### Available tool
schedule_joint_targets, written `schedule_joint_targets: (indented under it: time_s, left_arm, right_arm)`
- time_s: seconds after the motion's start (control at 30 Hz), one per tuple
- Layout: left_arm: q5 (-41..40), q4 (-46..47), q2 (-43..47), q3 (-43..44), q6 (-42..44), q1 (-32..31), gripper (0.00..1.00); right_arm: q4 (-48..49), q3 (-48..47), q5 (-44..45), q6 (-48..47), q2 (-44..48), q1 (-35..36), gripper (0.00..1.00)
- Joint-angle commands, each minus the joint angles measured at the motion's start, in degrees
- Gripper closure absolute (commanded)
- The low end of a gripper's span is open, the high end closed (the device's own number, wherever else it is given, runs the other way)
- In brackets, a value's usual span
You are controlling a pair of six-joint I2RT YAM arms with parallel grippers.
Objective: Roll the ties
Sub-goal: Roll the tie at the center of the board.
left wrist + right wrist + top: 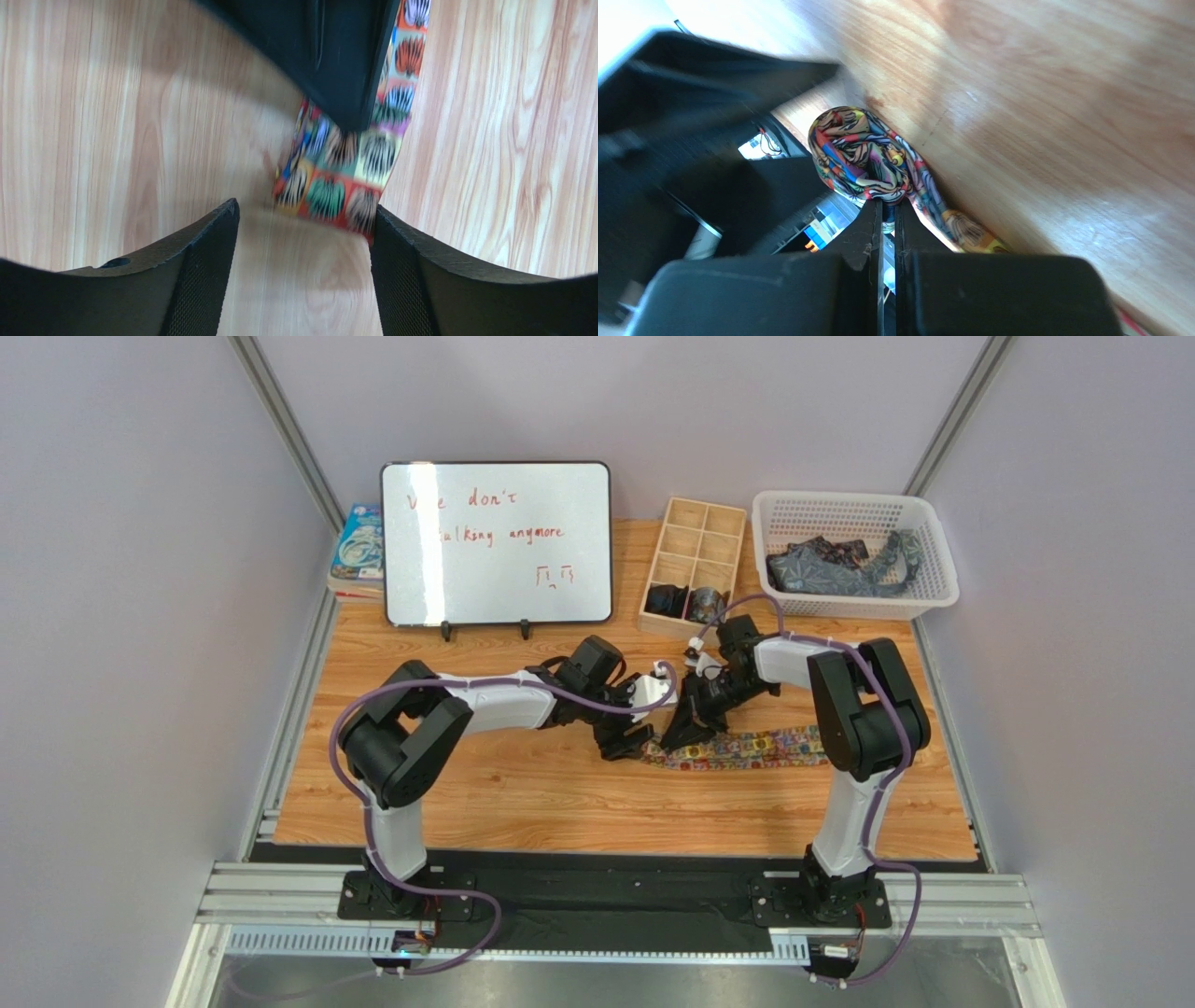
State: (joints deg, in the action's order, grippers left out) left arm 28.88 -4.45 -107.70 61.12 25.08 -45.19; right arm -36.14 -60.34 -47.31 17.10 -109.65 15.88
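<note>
On the wooden table (561,798) the colourful tie (758,748) lies flat near the middle, one end curled into a loop; the right hand (887,210) is clamped on that loop; the left hand (303,210) stands spread apart just beside it.

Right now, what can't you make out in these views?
Top view: tie end hidden under the left gripper and right gripper.
Left wrist: tie's far part covered by the right gripper.
Whiteboard: first letters lost in glare.
Basket: dark ties tangled, count unclear.
</note>
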Motion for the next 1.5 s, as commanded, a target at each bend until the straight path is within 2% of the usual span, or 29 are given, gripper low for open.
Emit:
schedule_joint_targets:
  time_s: [0.0,0.23,0.53,0.8,0.93,1.07,1.2,1.27,1.3,1.37,1.47]
  left_arm:
    - [2.3,-2.1,5.6,-4.3,-1.3,3.1,0.25]
    - [6.1,-0.7,6.6,-6.4,-2.0,3.4,0.22]
    - [8.8,7.0,4.5,-6.3,-1.4,2.7,0.21]
    - [9.7,13.6,0.7,-6.3,-0.4,1.5,0.2]
    - [11.4,16.5,1.0,-9.5,-0.6,0.7,0.22]
    - [9.8,19.9,1.3,-11.6,-2.1,-0.6,0.33]
    - [7.2,18.6,0.8,-11.7,-1.4,-1.5,0.53]
    - [4.8,15.9,1.3,-11.5,-0.5,-1.9,0.6]
    - [3.7,14.7,1.4,-10.9,0.6,-2.1,0.67]
    - [1.5,11.1,1.5,-10.3,1.7,-2.2,0.73]
    - [-1.0,6.8,1.2,-9.6,3.0,-2.4,0.73]
  right_arm:
    - [0.0,0.6,8.1,-2.4,-2.5,-0.4,1.0]
    - [-2.3,-0.7,15.1,-3.9,-3.5,-0.3,1.0]
    - [-4.1,-3.3,22.8,-4.1,-5.8,2.8,1.0]
    - [-0.8,-4.2,18.7,-4.4,-9.5,4.0,1.0]
    - [1.2,-5.2,15.6,-3.4,-11.5,4.1,1.0]
    - [4.1,-4.5,13.0,-2.3,-12.1,4.1,1.0]
    - [7.4,-3.8,12.0,-1.0,-11.6,4.1,1.0]
    - [7.6,-4.1,11.2,-0.8,-11.4,3.8,1.0]
    - [7.4,-4.3,10.8,-0.8,-11.2,3.7,1.0]
    - [6.0,-5.0,9.9,-1.2,-10.3,2.8,1.0]
    - [2.1,-7.0,8.3,-1.4,-7.2,0.7,0.89]
